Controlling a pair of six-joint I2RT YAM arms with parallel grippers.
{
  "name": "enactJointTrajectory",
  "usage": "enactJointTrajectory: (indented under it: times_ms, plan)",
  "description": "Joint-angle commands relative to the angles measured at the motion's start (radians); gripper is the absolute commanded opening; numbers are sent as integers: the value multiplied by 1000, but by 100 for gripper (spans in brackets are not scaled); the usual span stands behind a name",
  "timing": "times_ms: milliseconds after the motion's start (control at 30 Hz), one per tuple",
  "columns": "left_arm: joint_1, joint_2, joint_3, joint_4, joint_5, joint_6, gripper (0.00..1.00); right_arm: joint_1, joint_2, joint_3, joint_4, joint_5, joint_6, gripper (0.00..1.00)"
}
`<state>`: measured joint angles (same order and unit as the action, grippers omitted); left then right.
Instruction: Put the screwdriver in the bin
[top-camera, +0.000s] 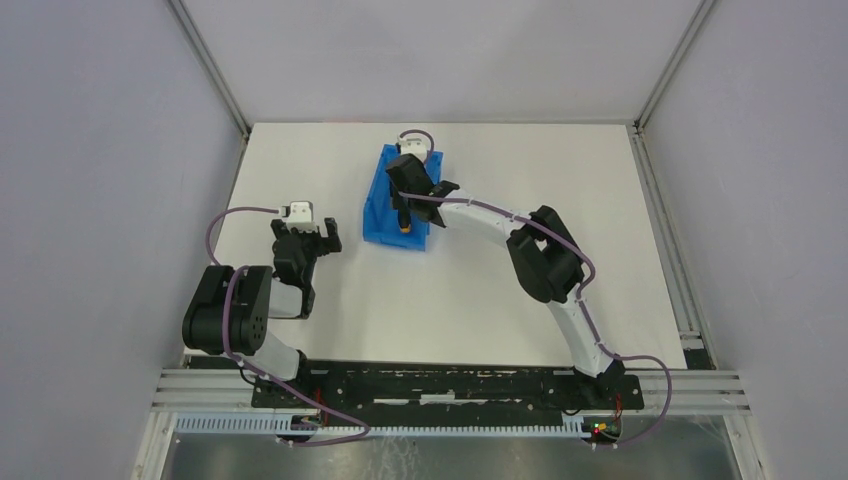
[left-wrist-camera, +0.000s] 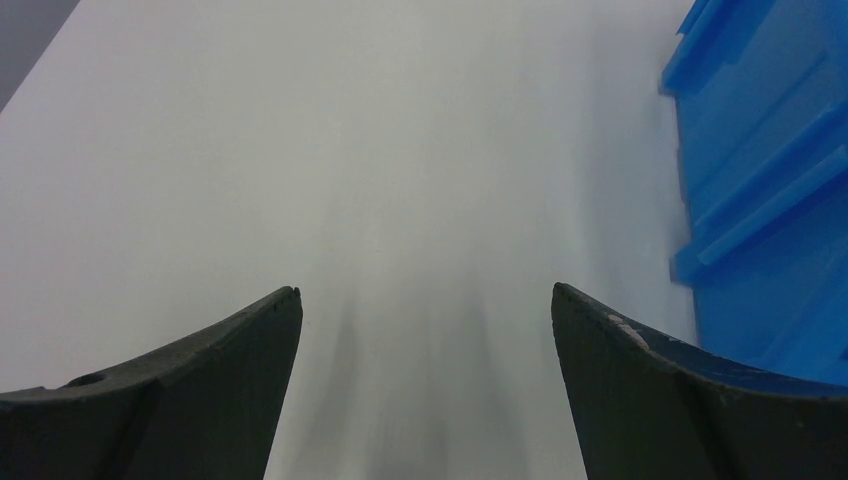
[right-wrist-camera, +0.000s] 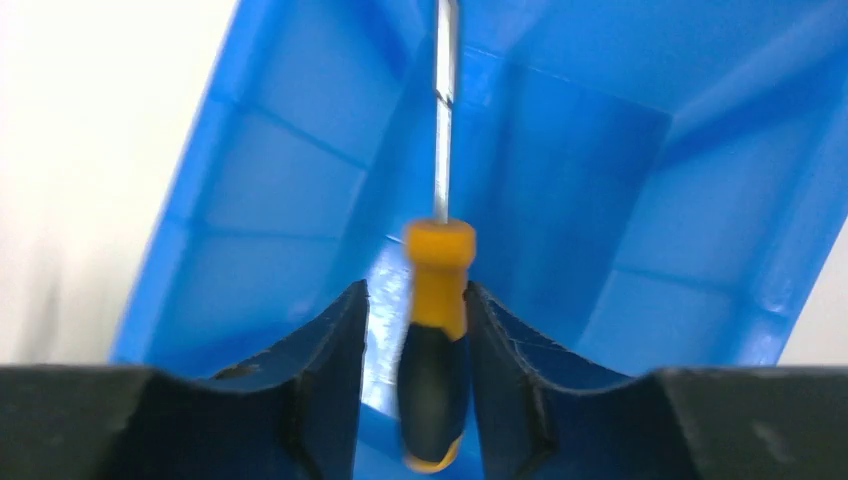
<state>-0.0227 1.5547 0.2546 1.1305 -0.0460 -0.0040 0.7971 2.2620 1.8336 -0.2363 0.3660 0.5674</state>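
In the top view's upper centre, the right gripper (right-wrist-camera: 416, 288) hung inside the bin (top-camera: 378, 208), jaws slightly apart around the screwdriver (right-wrist-camera: 437, 270) handle, so release seemed in hand, next needing wider opening and lifting, while the left gripper (left-wrist-camera: 425, 300) gaped empty.

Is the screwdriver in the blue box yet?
Nearly. Done: the screwdriver is over the bin, between its blue walls. In hand: its handle sits between the fingers of the right gripper; I can't tell if they pinch it. To do: let go and pull the arm out. The left gripper hangs open beside the bin.
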Motion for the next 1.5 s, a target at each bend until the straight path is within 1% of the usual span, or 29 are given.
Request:
enactJointTrajectory:
  times_ms: [0, 67, 167, 267, 333, 400, 433, 467, 500, 533, 667, 833, 967, 1167, 1267, 1400, 1467]
  plan:
    - [6, -21, -2, 26, 8, -22, 100, 8, -9, -3, 76, 37, 26, 51]
    - [6, -22, -2, 26, 8, -22, 100, 8, -19, 17, 67, 44, 13, 54]
    - [6, -21, -2, 26, 8, -22, 100, 7, -66, 42, 58, 60, -23, 54]
    - [6, -20, -2, 26, 8, -22, 100, 8, -157, 41, 71, 59, -74, 54]
    - [6, -21, -2, 26, 8, -22, 100, 7, -232, 14, 95, 44, -117, 57]
    - [6, -19, -2, 26, 8, -22, 100, 7, -324, -40, 133, 22, -171, 68]
    - [6, -20, -2, 26, 7, -21, 100, 6, -375, -67, 142, 17, -199, 77]
    - [6, -21, -2, 26, 7, -22, 100, 5, -429, -100, 149, 15, -223, 90]
    - [6, -22, -2, 26, 7, -21, 100, 3, -480, -140, 155, 10, -256, 98]
    - [6, -21, -2, 26, 7, -21, 100, -3, -536, -174, 158, 0, -285, 98]
    - [6, -22, -2, 26, 8, -21, 100, -49, -780, -457, 228, -1, -385, 98]
    - [6, -21, -2, 26, 7, -22, 100, -78, -1092, -849, 329, 217, -497, 98]
    - [7, -20, -2, 26, 7, -22, 100, -120, -1283, -1104, 349, 306, -530, 98]
    - [6, -22, -3, 26, 7, -22, 100, -139, -1420, -1442, 400, 382, -560, 98]
    - [6, -21, -2, 26, 8, -22, 100, -139, -1446, -1558, 450, 383, -546, 98]
    - [6, -21, -2, 26, 8, -22, 100, -139, -1447, -1638, 525, 395, -535, 98]
    - [6, -21, -2, 26, 8, -22, 100, -139, -1452, -1642, 536, 401, -529, 98]
